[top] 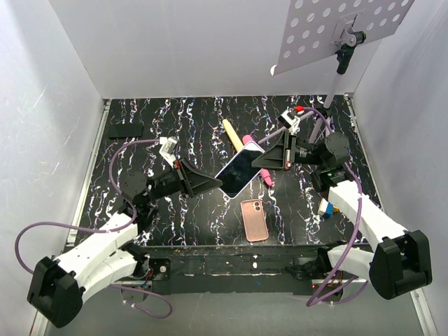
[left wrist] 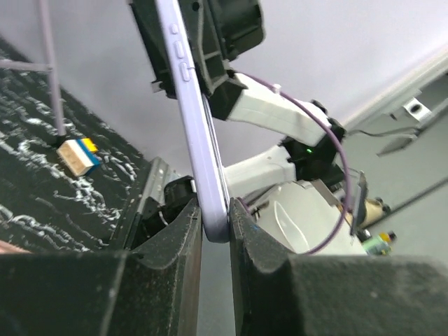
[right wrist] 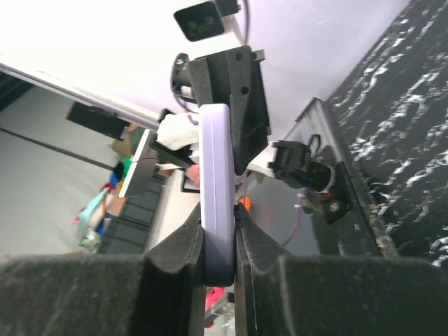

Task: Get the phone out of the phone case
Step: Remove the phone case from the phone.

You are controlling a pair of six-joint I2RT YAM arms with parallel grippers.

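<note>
Black left claw (top: 222,183) and right claw (top: 258,162) both pinching the slim glossy lavender phone (top: 239,172) by its ends. Diagonal long axis, screen up.

Bare lavender phone (top: 239,172) raised, tilted; pink phone case (top: 254,220) flat, apart

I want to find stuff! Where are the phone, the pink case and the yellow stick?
phone (top: 240,173), top view, middle of its dark screen.
case (top: 254,222), top view, middle of its pink surface.
yellow stick (top: 232,134), top view, middle of its shaft.
</note>
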